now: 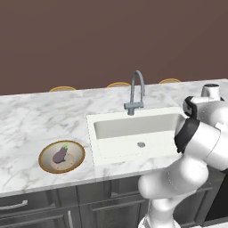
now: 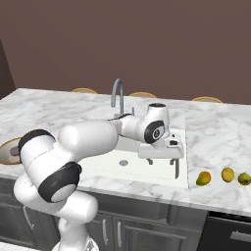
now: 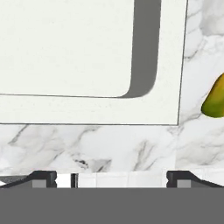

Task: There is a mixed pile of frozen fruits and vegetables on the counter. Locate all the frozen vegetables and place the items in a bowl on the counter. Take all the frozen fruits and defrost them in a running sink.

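With its jaws spread wide and empty over the sink's (image 2: 147,169) right rim at centre frame, the gripper (image 2: 163,168) could grab the wrong piece, since three similar fruits (image 2: 204,178) lie close together at lower right.

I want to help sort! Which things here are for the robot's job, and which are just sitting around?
For the job:
- eggplant in the bowl
- three little fruits or vegetables on the counter
- sink with tap
- open hand

Just sitting around:
- tan-rimmed discs along the counter's back edge
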